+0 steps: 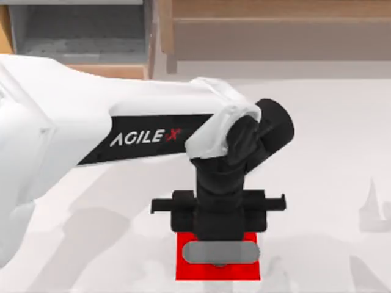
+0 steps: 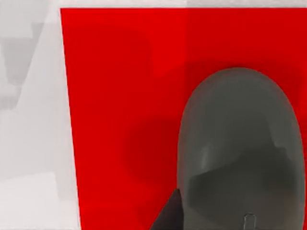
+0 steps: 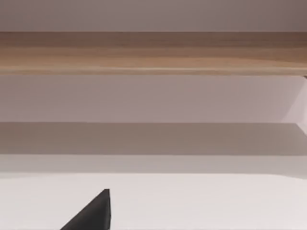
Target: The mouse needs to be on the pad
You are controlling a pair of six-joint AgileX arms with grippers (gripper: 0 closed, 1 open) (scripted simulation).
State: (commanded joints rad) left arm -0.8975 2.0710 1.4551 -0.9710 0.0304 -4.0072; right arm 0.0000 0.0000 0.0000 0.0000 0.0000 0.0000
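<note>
The grey mouse point(image 1: 220, 251) lies crosswise over the flat red pad point(image 1: 189, 268) near the table's front edge. My left arm reaches across from the left, and its black gripper point(image 1: 220, 237) points straight down over the mouse. In the left wrist view the mouse point(image 2: 240, 153) fills one side of the pad point(image 2: 120, 96), and a dark fingertip point(image 2: 169, 216) presses against its side, so the gripper reads as shut on it. I cannot tell whether the mouse rests on the pad or hangs just above it. My right gripper point(image 3: 93, 215) is parked, facing the back wall.
White tabletop point(image 1: 330, 152) surrounds the pad on all sides. A wooden shelf unit point(image 1: 275, 36) and a grey cabinet point(image 1: 79, 30) stand along the back. A wooden rail point(image 3: 153, 52) crosses the right wrist view.
</note>
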